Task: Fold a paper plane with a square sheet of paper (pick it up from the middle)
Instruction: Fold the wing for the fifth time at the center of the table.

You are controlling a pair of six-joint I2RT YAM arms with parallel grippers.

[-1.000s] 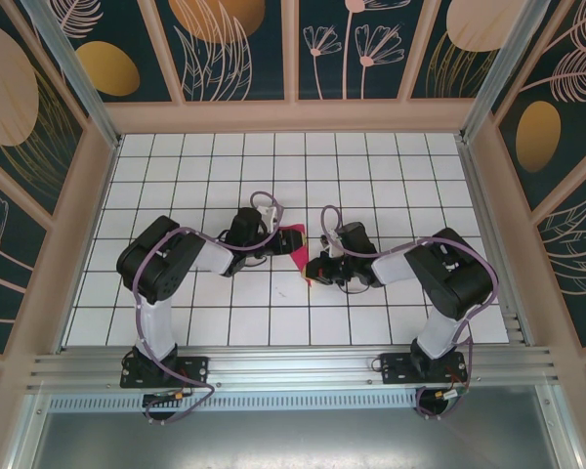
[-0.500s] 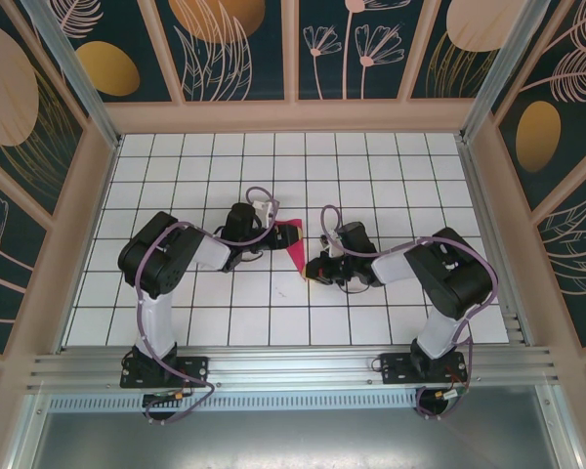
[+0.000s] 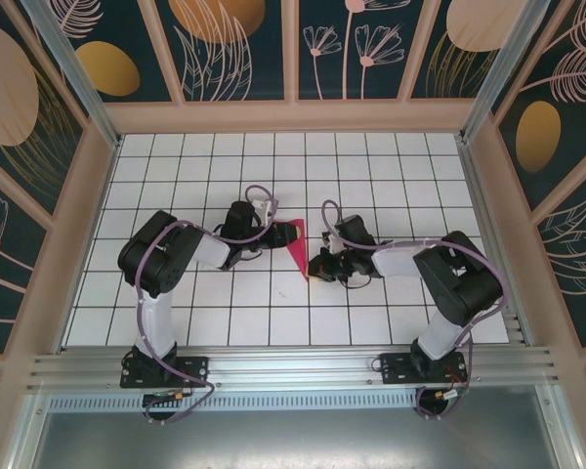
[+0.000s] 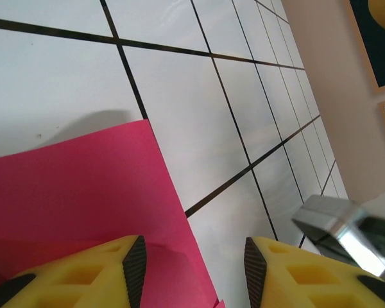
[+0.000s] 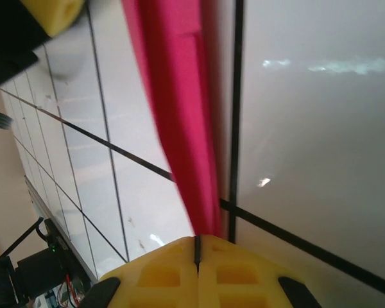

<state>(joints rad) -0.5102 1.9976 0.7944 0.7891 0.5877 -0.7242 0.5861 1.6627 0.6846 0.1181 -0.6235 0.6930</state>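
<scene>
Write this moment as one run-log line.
paper: pink, folded | left tool: open, over paper edge | right tool: shut on paper

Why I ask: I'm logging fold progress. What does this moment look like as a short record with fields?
paper: thin magenta-pink sheet of paper, folded into a narrow pointed shape, tip toward the arms' bases
left jaws: apart, at the paper's wide far end, pink edge showing between them
right jaws: shut on the paper's narrow near end
surface: white tiled tabletop with black grid lines
stage: partly folded; a finished plane cannot be confirmed
</scene>
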